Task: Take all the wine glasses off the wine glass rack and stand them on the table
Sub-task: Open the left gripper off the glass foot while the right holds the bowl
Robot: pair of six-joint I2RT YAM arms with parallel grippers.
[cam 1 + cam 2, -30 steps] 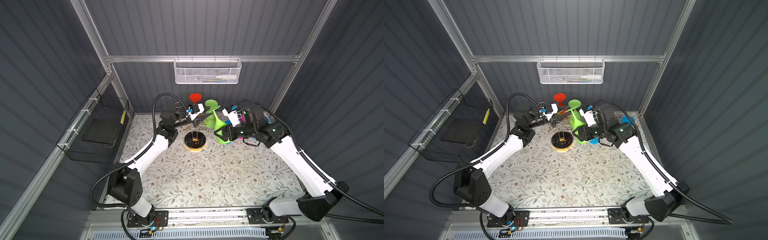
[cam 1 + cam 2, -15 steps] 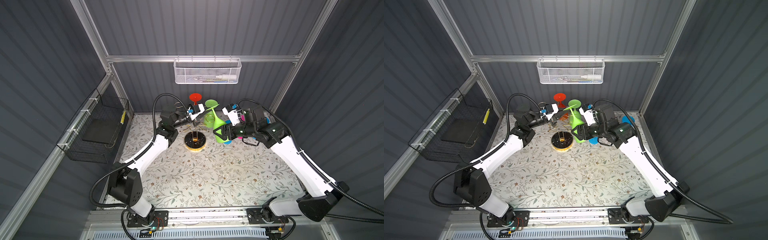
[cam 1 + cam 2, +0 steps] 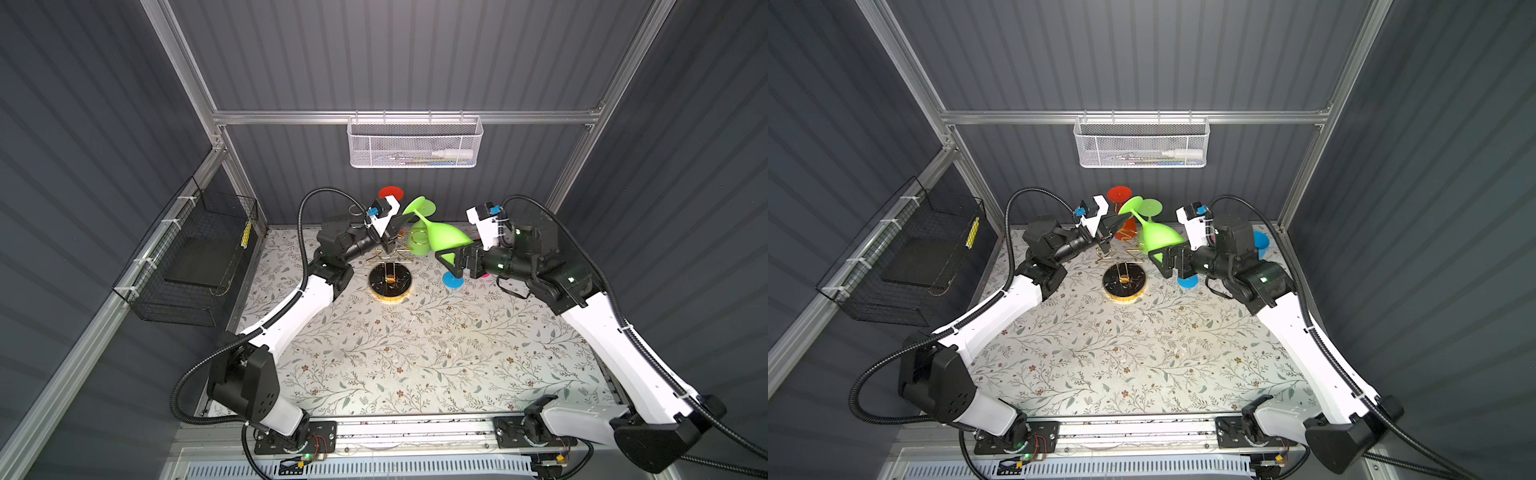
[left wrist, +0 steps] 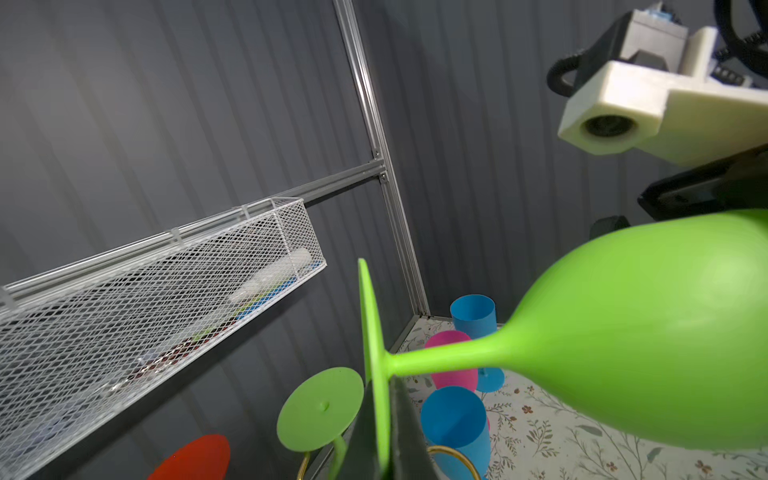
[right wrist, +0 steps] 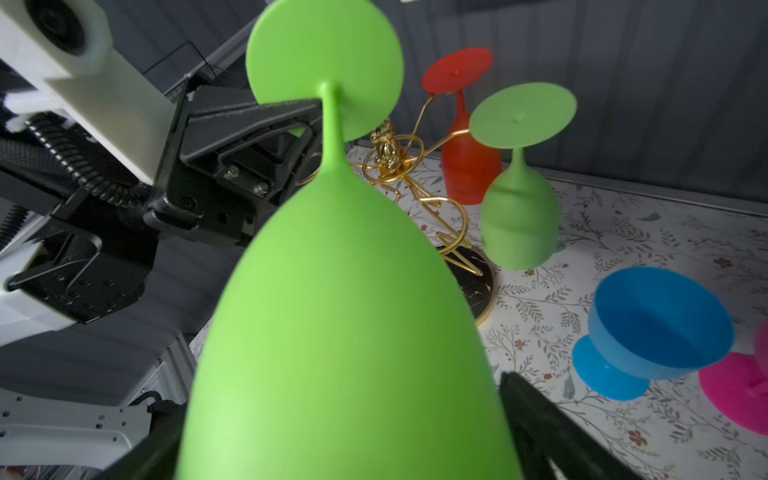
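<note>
Two arms meet over the far end of the table (image 3: 395, 365). Within the last second the load passes between them. The left one now carries what the right one was holding a second ago. That matters for the task, since the glass looks clear of the wire already. What remains, as I judge it, is for the right side to back away and for the glass to be set down.

The left arm (image 3: 299, 307) reaches forward from its base and rises from a low elbow. Its wrist points up and across toward the middle. The right arm (image 3: 615, 340) stretches in a long slope, with its wrist bent so the tool points roughly level toward the left.

The wine glass rack (image 3: 390, 279) stands on its black base between them. A red glass (image 5: 465, 166) and a second green glass (image 5: 517, 216) hang upside down from its arms.

The wine glass (image 3: 444, 239), bright green, hangs tipped in the air just beside the rack's top. Its foot faces the left arm and its bowl faces the right.

The left claw (image 3: 409, 217) is clamped together on the thin foot disc. The right claw (image 3: 449, 261) has its jaws spread wide on either side of the bowl. I cannot tell whether they still brush the bowl.
</note>
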